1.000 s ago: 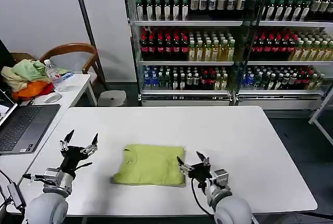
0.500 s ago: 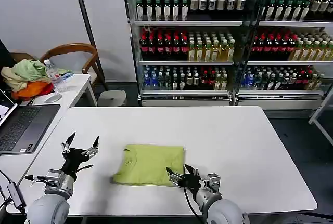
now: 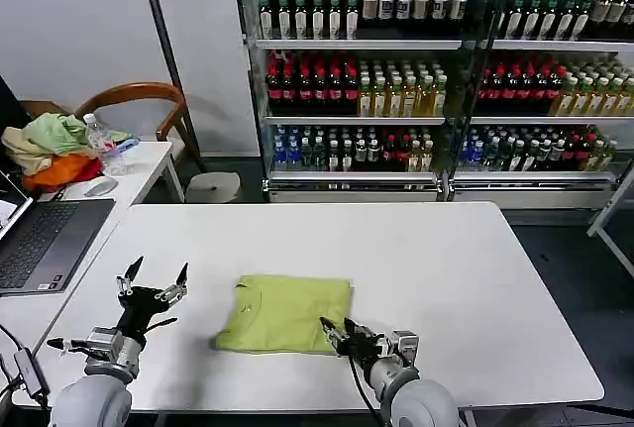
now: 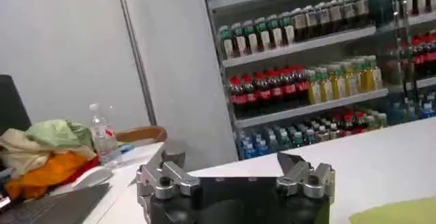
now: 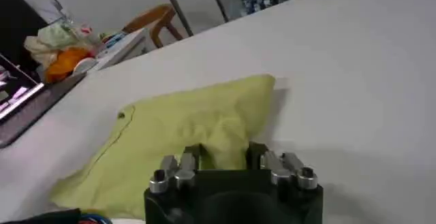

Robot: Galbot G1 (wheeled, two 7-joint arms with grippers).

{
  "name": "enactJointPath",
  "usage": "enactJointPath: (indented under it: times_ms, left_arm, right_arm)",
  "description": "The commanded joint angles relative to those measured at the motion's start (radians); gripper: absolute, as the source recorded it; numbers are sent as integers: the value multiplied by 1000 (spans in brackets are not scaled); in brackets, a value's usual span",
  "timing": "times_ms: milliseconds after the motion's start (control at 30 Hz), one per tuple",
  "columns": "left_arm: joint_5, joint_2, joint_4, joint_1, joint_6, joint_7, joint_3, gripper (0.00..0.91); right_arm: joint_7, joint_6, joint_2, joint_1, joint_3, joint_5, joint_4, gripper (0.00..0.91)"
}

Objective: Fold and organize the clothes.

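Observation:
The clothes are one lime-green T-shirt (image 3: 282,310), folded into a flat rectangle near the front of the white table (image 3: 446,259). My right gripper (image 3: 340,331) is at the shirt's front right corner. It is shut, its two fingers low over the fabric edge with a raised fold of shirt (image 5: 184,130) between them. My left gripper (image 3: 156,278) hovers open above bare table to the left of the shirt, apart from it, fingers pointing up and away. In the left wrist view the left gripper (image 4: 230,164) holds nothing and a corner of the shirt (image 4: 402,212) shows.
A side desk on the left carries a laptop (image 3: 40,239), a mouse (image 3: 99,186), a water bottle (image 3: 102,145) and a heap of pale green, cream and orange garments (image 3: 50,150). A wooden chair (image 3: 139,100) and drink coolers (image 3: 396,90) stand behind.
My right gripper has slid left to the shirt's front right corner and its fingers have drawn closer together. The left gripper has sunk slightly. The shirt lies as before.

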Motion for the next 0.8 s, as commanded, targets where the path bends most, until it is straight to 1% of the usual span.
enactJointPath:
  times_ms: [33, 300, 333, 400, 633, 800]
  left_arm:
    - [4, -2, 2, 3, 1, -1, 6, 907]
    - [5, -2, 2, 3, 1, -2, 7, 907]
    - [5, -1, 3, 4, 1, -2, 7, 907]
    - [4, -1, 5, 3, 1, -3, 7, 907]
    - [4, -6, 5, 0, 1, -3, 17, 907]
    - [4, -8, 3, -2, -1, -4, 23, 907]
  right_arm:
    - [13, -1, 3, 9, 0, 11, -6, 0]
    - [-3, -14, -16, 25, 19, -53, 21, 0]
    - [-12, -16, -22, 26, 30, -80, 30, 0]
    - [-18, -19, -33, 29, 47, -106, 39, 0]
    - [-35, -41, -80, 31, 120, -135, 71, 0]
    - [-49, -32, -87, 52, 160, -152, 21, 0]
